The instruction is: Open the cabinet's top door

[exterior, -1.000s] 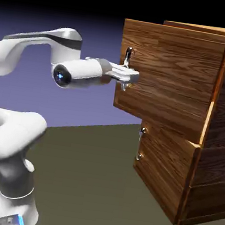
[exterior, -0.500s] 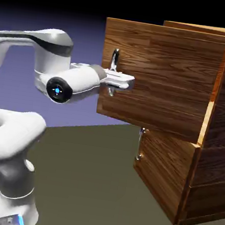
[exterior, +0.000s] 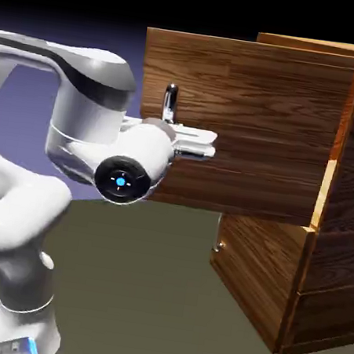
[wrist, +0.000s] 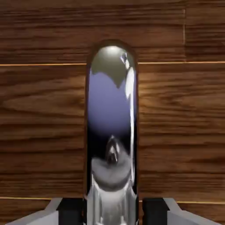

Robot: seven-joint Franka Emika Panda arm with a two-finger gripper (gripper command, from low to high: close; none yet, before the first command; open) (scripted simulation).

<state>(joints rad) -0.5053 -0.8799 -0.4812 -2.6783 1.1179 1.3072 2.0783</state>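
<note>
Exterior & hand views: my gripper [exterior: 195, 141] pinches the silver handle [wrist: 111, 132] of the top door [exterior: 249, 135], which stands swung out from the cabinet [exterior: 344, 196] front, fingers [wrist: 70, 212] either side of the bar.

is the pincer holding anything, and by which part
Yes: the pincer grips the top door's silver handle, fingers on either side of its lower end.

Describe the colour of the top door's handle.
Shiny mirror-like silver handle, reflecting blue-violet; clearest in the hand view.
</note>
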